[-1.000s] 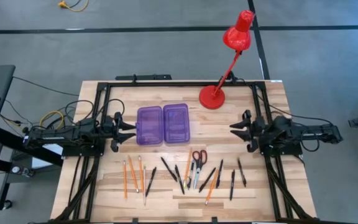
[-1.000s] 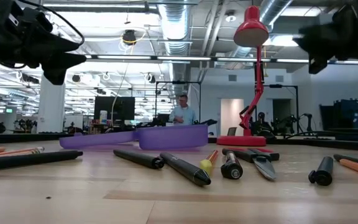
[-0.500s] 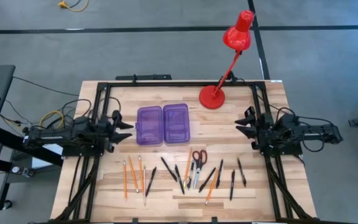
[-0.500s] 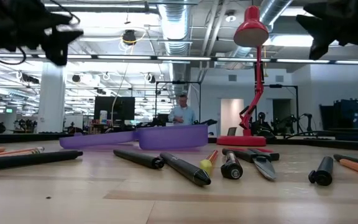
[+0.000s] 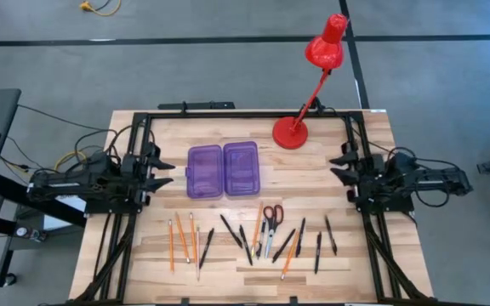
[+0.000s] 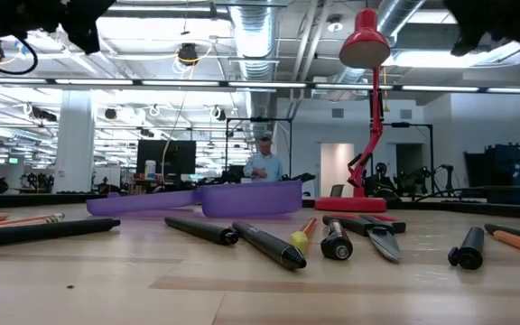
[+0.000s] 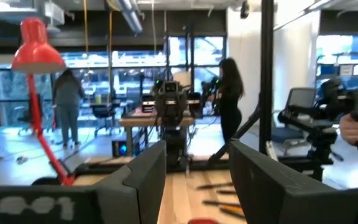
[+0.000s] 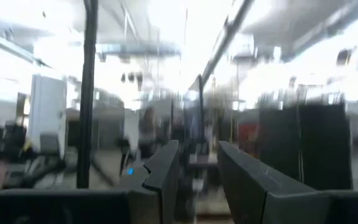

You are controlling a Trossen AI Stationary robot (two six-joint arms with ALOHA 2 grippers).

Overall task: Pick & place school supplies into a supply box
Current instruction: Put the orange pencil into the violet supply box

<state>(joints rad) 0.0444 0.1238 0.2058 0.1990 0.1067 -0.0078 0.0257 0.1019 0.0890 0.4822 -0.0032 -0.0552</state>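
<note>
Both end effectors, left (image 5: pixel 162 171) and right (image 5: pixel 337 164), spread, empty. Risk: pens (image 5: pixel 238 233) and pencils (image 5: pixel 182 237) crowd together; pinch may snag two.

wooden table (image 5: pixel 373 263), pencil case (image 5: pixel 223 170), pens (image 5: pixel 300 236), lamp (image 5: pixel 290 133)

two dark jointed arms, black cables
</note>
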